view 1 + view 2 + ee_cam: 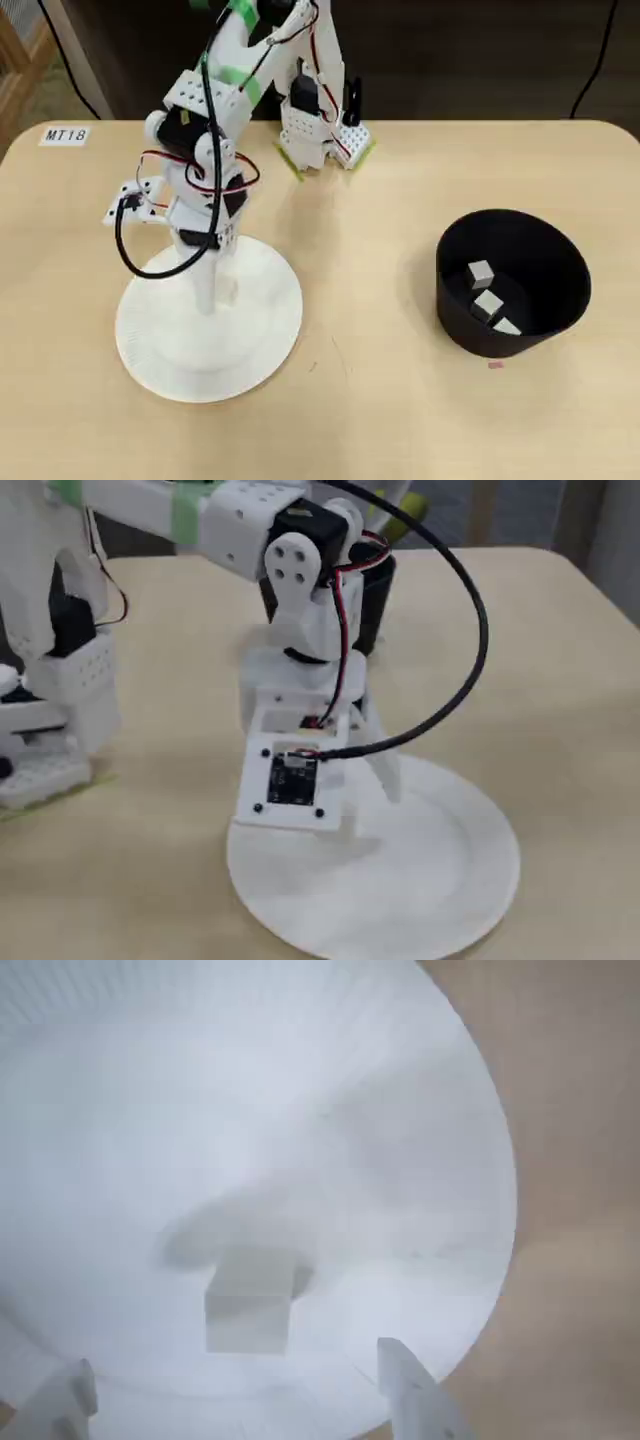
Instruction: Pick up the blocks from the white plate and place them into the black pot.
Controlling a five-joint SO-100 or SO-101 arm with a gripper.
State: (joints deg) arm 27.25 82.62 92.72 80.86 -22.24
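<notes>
The white plate (165, 355) lies at the table's left in the overhead view. One pale block (248, 1305) rests on the plate (330, 1090) in the wrist view. My gripper (235, 1360) is open, with its two fingertips (410, 1390) on either side of the block and just short of it, not touching. In the overhead view the gripper (212, 295) points down onto the plate and the block shows faintly just right of the finger. The black pot (560, 270) stands at the right, with three pale blocks (488, 303) inside. The fixed view shows one finger (386, 772) over the plate (430, 880).
The arm's base (320, 140) is clamped at the table's far edge. A white label reading MT18 (66, 135) sits at the far left corner. Bare tan tabletop (370, 300) lies between plate and pot. A black cable (470, 630) loops off the wrist.
</notes>
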